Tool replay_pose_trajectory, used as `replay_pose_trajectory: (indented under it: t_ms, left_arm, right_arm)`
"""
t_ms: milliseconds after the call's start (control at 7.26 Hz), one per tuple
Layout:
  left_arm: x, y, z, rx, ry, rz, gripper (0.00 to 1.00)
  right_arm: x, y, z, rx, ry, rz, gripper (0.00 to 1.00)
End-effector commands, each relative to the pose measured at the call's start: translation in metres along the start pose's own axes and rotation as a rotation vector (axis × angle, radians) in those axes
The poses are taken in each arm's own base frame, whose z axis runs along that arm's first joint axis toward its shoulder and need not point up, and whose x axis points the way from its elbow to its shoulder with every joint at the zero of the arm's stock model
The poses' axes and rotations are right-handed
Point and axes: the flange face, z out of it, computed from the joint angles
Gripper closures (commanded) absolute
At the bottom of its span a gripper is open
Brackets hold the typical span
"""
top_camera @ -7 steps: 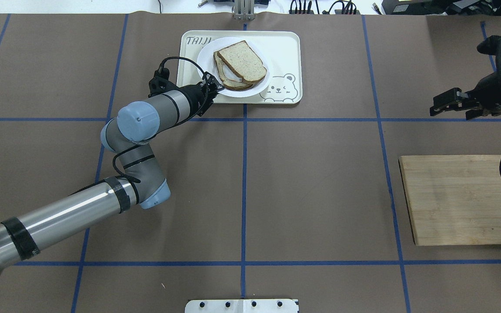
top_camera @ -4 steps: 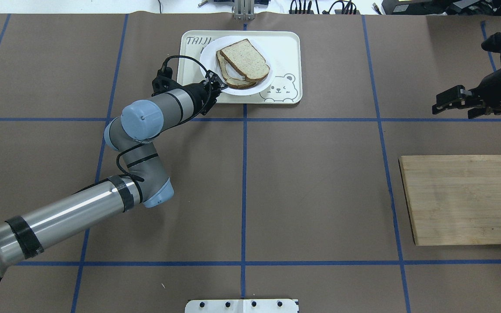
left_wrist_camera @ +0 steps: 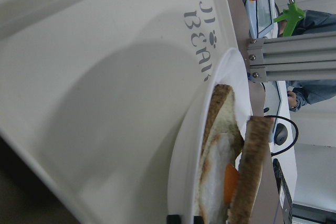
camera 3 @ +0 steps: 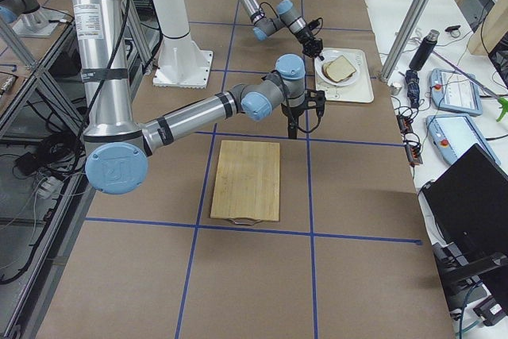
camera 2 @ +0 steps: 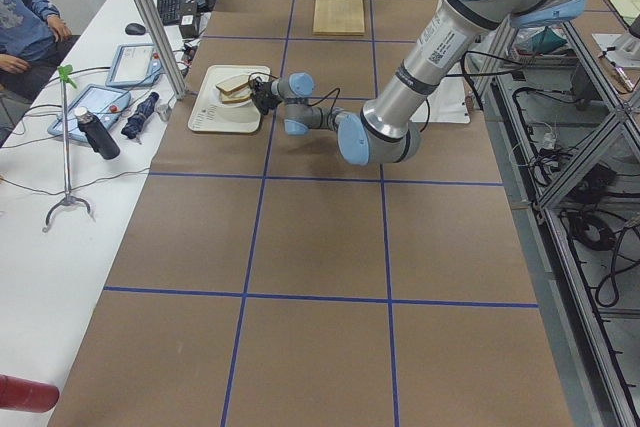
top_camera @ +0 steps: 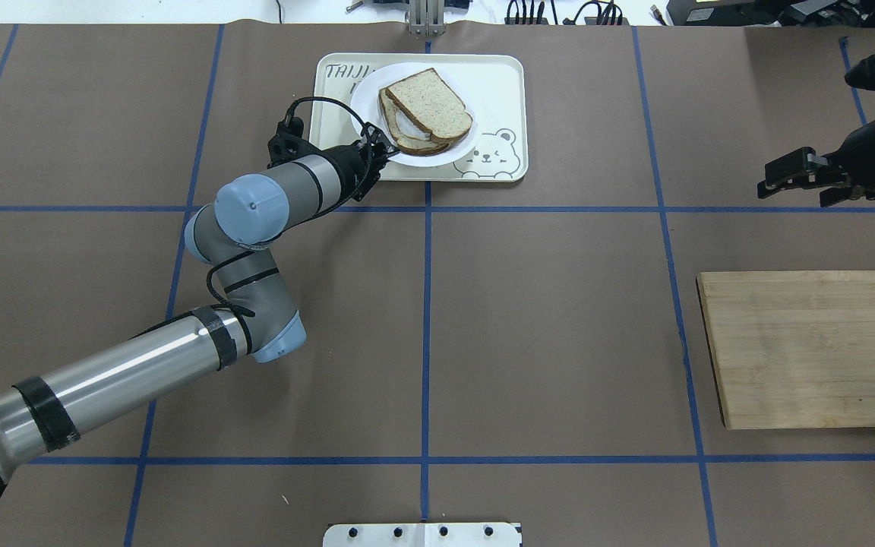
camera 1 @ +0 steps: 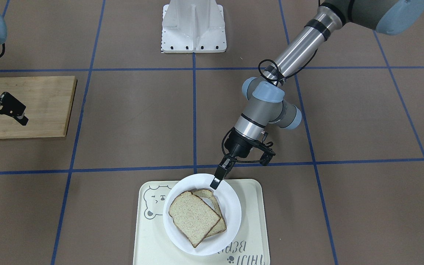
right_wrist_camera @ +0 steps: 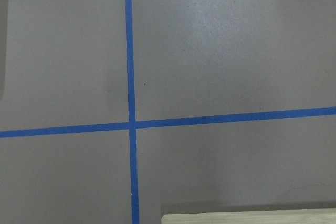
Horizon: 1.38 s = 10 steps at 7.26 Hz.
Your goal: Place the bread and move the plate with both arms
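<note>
The white plate (top_camera: 468, 137) is over the cream bear tray (top_camera: 498, 91), raised off it, as its shadow in the left wrist view shows. The plain bread (top_camera: 428, 102) lies on the plate, on top of the egg slice (top_camera: 407, 140). My left gripper (top_camera: 386, 152) is starting to open at the plate's near rim. In the front view it is at the rim too (camera 1: 215, 182), with the bread (camera 1: 191, 217) in front of it. The left wrist view shows the plate rim (left_wrist_camera: 184, 171), the egg (left_wrist_camera: 226, 182) and the bread edge (left_wrist_camera: 254, 166). My right gripper (top_camera: 794, 186) hovers open and empty at the far right.
A wooden cutting board (top_camera: 794, 349) lies at the right, near my right arm, and also shows in the front view (camera 1: 31, 106). The tray (camera 1: 256, 221) sits at the table's far middle edge. Blue tape lines cross the brown table cover.
My left gripper has carried the plate with both slices a little further back and right over the tray. My right gripper has drifted slightly right.
</note>
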Motion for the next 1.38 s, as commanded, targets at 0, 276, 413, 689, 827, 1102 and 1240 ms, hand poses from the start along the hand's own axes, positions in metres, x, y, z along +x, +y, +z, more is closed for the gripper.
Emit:
replay_pose_trajectory:
  t_ms: [0,276,413,689,827,1102,1240]
  left_arm:
    - [0.002,0.000,-0.001,-0.005,0.001,0.013,0.42]
    - [0.013,-0.011,-0.031,-0.066,0.020,0.010,0.42]
    - [0.008,-0.025,-0.060,-0.104,0.024,0.012,0.42]
    - [-0.006,-0.056,-0.113,-0.187,-0.018,0.018,0.42]
    - [-0.009,-0.084,-0.142,-0.215,-0.042,0.021,0.41]
    - [-0.026,-0.164,-0.206,-0.211,-0.086,0.186,0.03]
    - [-0.041,-0.199,-0.238,-0.183,-0.100,0.339,0.02]
  right_arm:
    - [0.000,0.000,-0.002,-0.010,-0.013,0.003,0.00]
    - [0.002,-0.001,-0.003,-0.010,-0.014,0.007,0.00]
    - [0.001,-0.002,-0.003,-0.010,-0.014,0.007,0.00]
    - [0.002,-0.003,-0.005,-0.005,-0.015,0.009,0.00]
    - [0.002,-0.003,-0.005,-0.005,-0.015,0.009,0.00]
    - [0.004,-0.005,-0.009,0.003,-0.016,0.005,0.00]
    - [0.005,-0.008,-0.014,0.017,-0.017,0.000,0.00]
